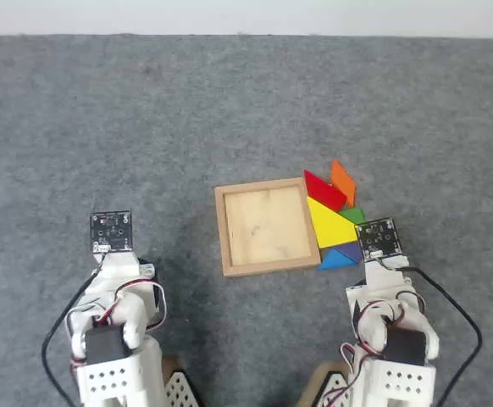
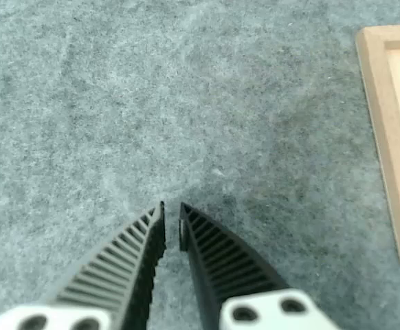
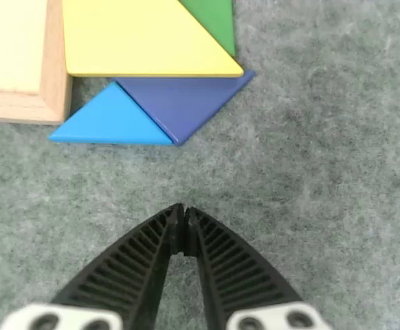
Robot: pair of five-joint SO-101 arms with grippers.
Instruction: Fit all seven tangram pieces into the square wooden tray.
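Note:
The square wooden tray (image 1: 226, 233) lies mid-table with nothing inside it; its corner (image 3: 45, 103) and one edge (image 2: 385, 137) show in the wrist views. Against its right side sit the tangram pieces: orange (image 1: 343, 181), red (image 1: 324, 190), yellow (image 1: 329, 224), green (image 1: 354, 214), purple (image 1: 351, 250) and light blue (image 1: 337, 259). In the right wrist view, yellow (image 3: 145, 38), green (image 3: 214, 17), purple (image 3: 183, 100) and light blue (image 3: 110, 120) lie just ahead of my right gripper (image 3: 181, 213), which is shut and empty. My left gripper (image 2: 171, 208) hangs over bare carpet left of the tray, slightly open and empty.
Grey carpet (image 1: 145, 110) covers the whole table. Both arm bases (image 1: 111, 365) stand at the near edge, with cables looping beside them. A pale wall strip (image 1: 246, 15) runs along the far edge.

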